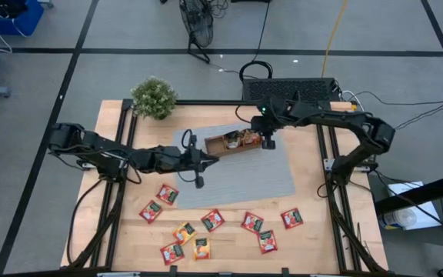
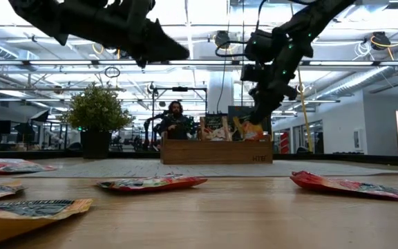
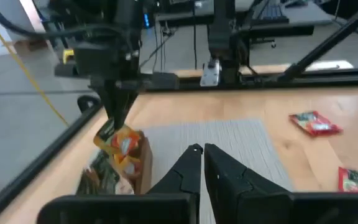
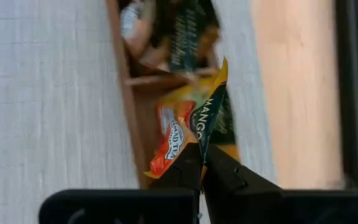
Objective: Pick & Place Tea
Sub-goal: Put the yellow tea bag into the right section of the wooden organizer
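Right gripper (image 4: 202, 163) above right end of wooden tray (image 1: 215, 143), fingers clamped on orange-yellow tea packet (image 4: 191, 127); packet hangs over right compartment, other packets already in tray. Tray sits on grey mat (image 1: 283, 173). Left gripper (image 3: 202, 152) over mat, just left of tray, fingers together, holds nothing. Nine loose packets (image 1: 211, 220) lie on bare wooden table (image 1: 314, 238), near front edge. Potted plant (image 1: 154, 98) at back left corner.

Wooden desk (image 1: 314, 246) | grey mat (image 1: 260, 181) at centre | potted plant (image 1: 154, 98) at a far corner | tea packets (image 1: 212, 220) scattered along near edge
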You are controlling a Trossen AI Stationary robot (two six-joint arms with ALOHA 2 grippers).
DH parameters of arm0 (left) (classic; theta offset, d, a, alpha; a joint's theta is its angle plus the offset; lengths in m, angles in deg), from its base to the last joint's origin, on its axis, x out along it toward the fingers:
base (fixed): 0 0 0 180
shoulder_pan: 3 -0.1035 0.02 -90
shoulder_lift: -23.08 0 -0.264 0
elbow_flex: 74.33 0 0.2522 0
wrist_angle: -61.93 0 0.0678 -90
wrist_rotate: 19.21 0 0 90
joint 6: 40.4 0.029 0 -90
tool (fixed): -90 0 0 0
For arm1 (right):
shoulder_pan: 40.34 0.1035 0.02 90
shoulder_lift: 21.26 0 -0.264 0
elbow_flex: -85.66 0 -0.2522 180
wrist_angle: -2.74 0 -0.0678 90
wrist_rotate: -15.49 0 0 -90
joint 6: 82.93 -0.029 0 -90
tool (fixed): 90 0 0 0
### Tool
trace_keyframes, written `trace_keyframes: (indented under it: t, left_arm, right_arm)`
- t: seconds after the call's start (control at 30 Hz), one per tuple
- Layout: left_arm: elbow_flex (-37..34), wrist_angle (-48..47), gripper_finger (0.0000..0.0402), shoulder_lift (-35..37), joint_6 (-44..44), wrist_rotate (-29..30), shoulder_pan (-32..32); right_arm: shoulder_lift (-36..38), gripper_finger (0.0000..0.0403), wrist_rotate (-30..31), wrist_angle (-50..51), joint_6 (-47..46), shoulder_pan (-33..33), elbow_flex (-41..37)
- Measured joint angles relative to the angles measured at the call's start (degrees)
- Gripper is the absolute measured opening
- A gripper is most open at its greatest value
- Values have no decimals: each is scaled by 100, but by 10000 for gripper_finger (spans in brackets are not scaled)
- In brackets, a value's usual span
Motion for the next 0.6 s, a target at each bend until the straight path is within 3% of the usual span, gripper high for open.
trace_keyframes:
  t: [0.5, 0.6]
  left_arm:
    - [-44, -419, 26, -14, 27, -19, 0]
    - [-44, -592, 26, -14, 0, -21, 0]
  right_arm:
    - [-760, 0, 24, -726, 275, 113, 6]
    - [-769, 1, 653, -640, 285, 228, 4]
